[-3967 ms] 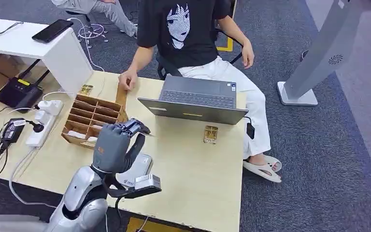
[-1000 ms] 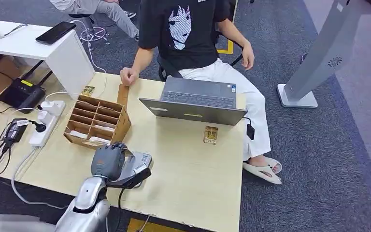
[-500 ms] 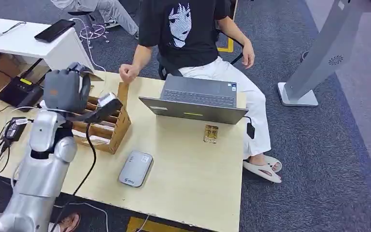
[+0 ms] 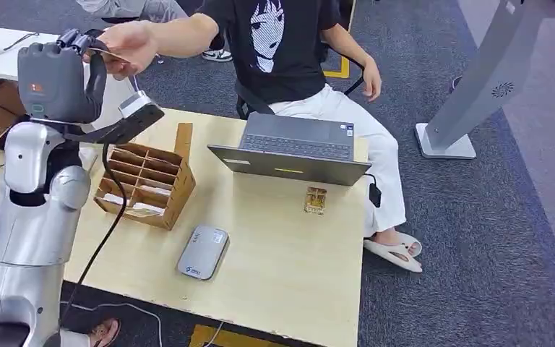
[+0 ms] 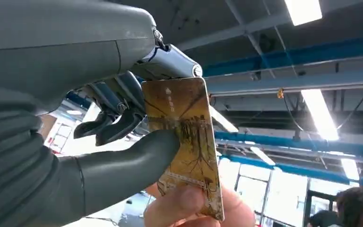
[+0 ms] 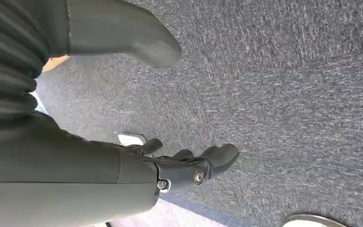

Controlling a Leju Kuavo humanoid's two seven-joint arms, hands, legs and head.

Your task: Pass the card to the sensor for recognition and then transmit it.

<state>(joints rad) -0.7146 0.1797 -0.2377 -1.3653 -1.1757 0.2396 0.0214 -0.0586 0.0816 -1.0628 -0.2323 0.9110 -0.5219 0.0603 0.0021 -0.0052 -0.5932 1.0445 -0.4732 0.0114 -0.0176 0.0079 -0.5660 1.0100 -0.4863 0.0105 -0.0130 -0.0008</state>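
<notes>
- Left arm has swung up and away from the bench (image 4: 282, 246): earlier the left hand (image 4: 58, 76) hovered low over the grey card reader (image 4: 202, 251); now it is raised high, above and behind the cardboard organiser (image 4: 144, 182), well apart from the reader.
- Person in the black T-shirt (image 4: 274, 43), seated behind the laptop (image 4: 293, 153), has stretched an arm out; half a second ago that fist rested at the bench edge. Person's hand (image 4: 126, 43) now meets the robot's left hand.
- Judgement: the reader step looks done and the hand-over is under way; the release is what remains.
- Left hand pinches the card (image 5: 184, 142) between thumb and fingers; thumb (image 5: 137, 158) presses the card's face.
- Person's fingers (image 5: 179, 208) grip the card's far end, so both parties hold it at once.
- Right hand (image 6: 189, 168) hangs over grey carpet, holding nothing, fingers loosely curled and apart from the thumb.
- Card: thin, rigid, rounded corners, golden-brown face with dark branching artwork and a small pale mark near the end in the robot's fingers; glossy, looks slippery.
</notes>
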